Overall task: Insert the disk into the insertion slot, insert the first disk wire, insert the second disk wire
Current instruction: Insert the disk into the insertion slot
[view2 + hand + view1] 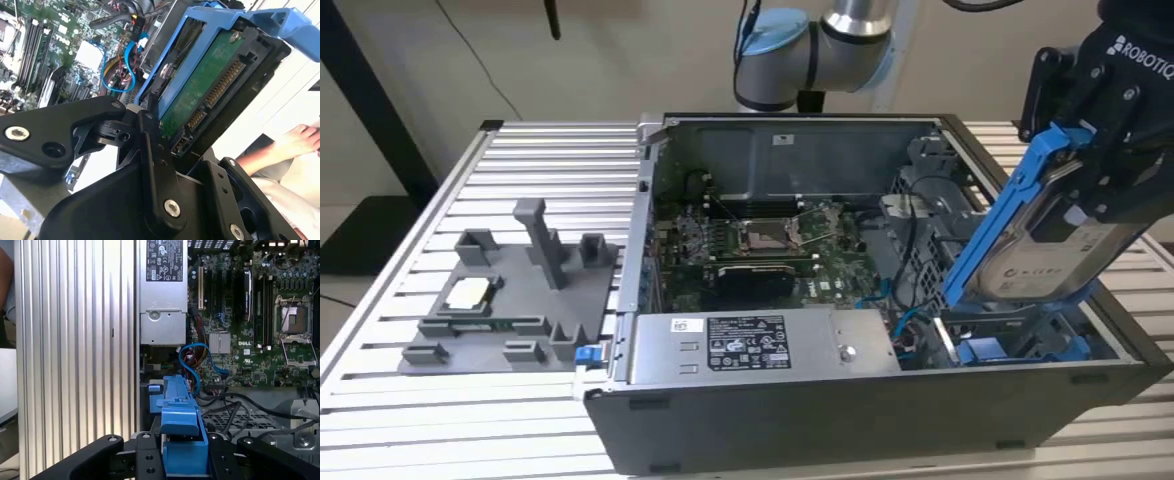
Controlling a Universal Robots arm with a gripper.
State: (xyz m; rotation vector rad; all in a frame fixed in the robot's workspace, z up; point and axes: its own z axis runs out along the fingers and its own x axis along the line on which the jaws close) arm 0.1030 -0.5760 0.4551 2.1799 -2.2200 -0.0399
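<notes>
Disk (1047, 250) hangs tilted over the open computer case (854, 410), at the exterior view's right, with its lower end down near the insertion slot (1014, 350), the grey bay with blue tabs in that corner. It is not seated; whether its lower edge touches the bay I cannot tell.

The gripper (1087, 205) has it by the upper part, its 2 fingers closed firmly against the drive with no gap to be seen. In the second wrist view the green circuit board and the connector row on the drive's underside face the camera, and no wire is plugged in.

By my judgement the drive is rigid and heavy for its bulk, its metal skin smooth enough to slide in a weak hold, and it dislikes knocks. The blue carrier is thin plastic and would flex if taken alone. The metal body is the safer place to grip, clear of the circuit board and connectors.

A blue cable (197, 360) loops close by the bay, next to the power supply box (162, 290), and looks able to snag.
</notes>
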